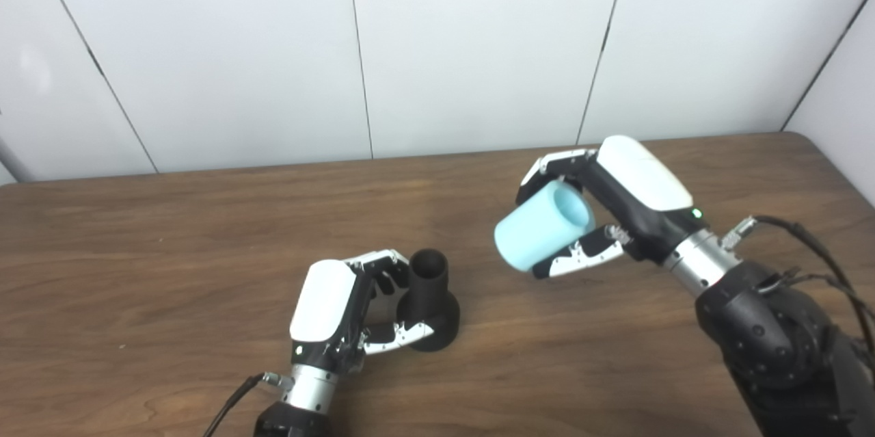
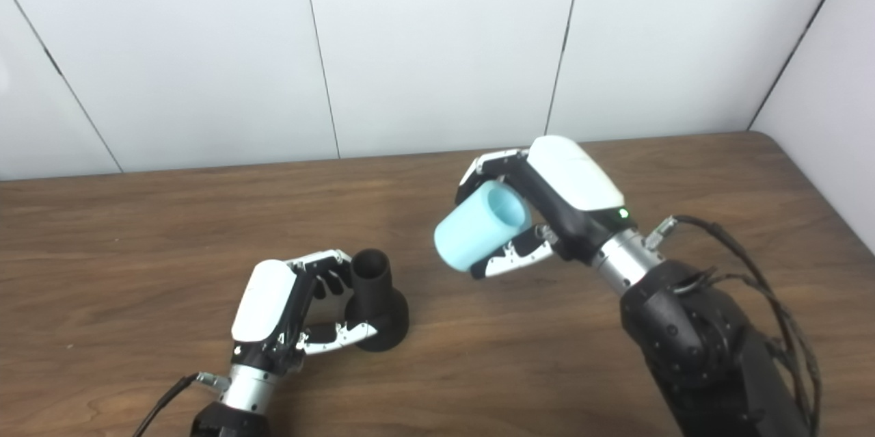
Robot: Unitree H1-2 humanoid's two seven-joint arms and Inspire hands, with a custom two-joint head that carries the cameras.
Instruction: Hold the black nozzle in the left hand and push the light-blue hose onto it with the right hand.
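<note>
The black nozzle (image 1: 431,300) stands upright on the wooden table (image 1: 137,252), wide base down and open neck up. My left hand (image 1: 335,307) is wrapped around it from the left, fingers on the neck and thumb against the base. Up and to the right, my right hand (image 1: 601,211) is shut on the light-blue hose (image 1: 543,226), a short thick tube held tilted above the table with its lower end pointing down-left toward the nozzle. A clear gap separates hose and nozzle.
White wall panels (image 1: 478,47) rise behind the table's back edge. The table's right edge (image 1: 834,163) runs close to the right arm (image 1: 772,334). Bare wood lies between the two hands and on the far left.
</note>
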